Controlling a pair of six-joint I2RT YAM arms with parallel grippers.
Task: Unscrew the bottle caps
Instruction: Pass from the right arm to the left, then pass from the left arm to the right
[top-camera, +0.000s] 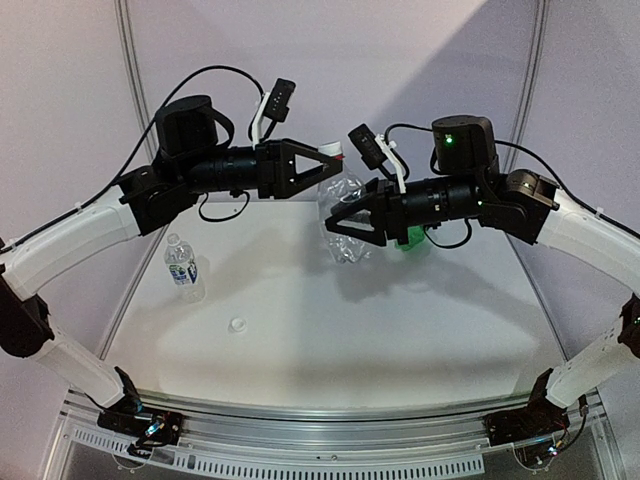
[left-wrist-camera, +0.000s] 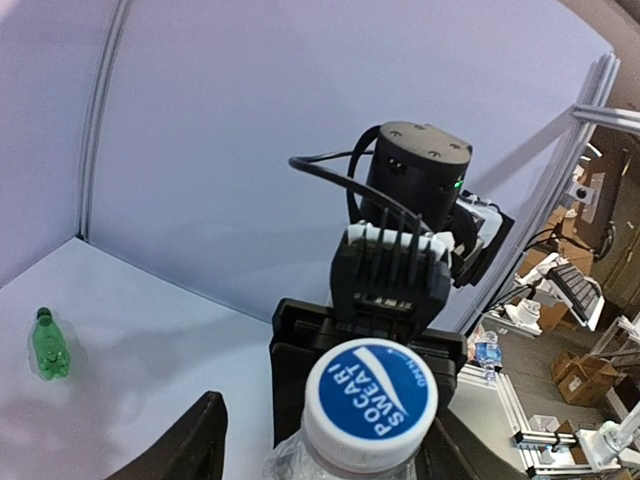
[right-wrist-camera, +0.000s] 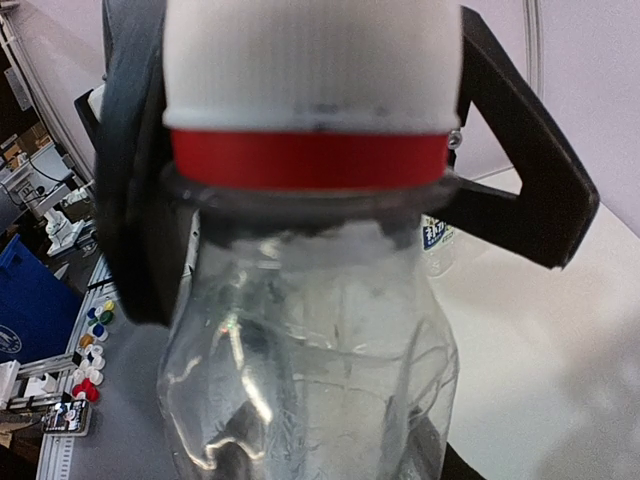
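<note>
The cap I'm working on sits on the clear bottle, which is held up in the air above the middle of the table. The cap has a white wall and a blue top, and a red ring circles the neck just under it. The bottle has no label, is see-through and is badly crumpled.

My right gripper is clamped on the bottle's body. My left gripper has a dark finger on each side of the cap. They only flank it and don't pinch it yet.

Only the left wrist view faces the cap's top, where white letters on the blue read "POCARI SWEAT". Only the right wrist view gives me the side up close, with the white wall, the red ring and the creased plastic below.

The green bottle shows plainly on the table in the left wrist view. From overhead it is mostly hidden behind my right gripper.

Only the overhead view shows the whole labelled bottle standing at the left of the table and a loose white cap lying apart from it, nearer to me. The label is blue and white, but its writing is too small to read.
</note>
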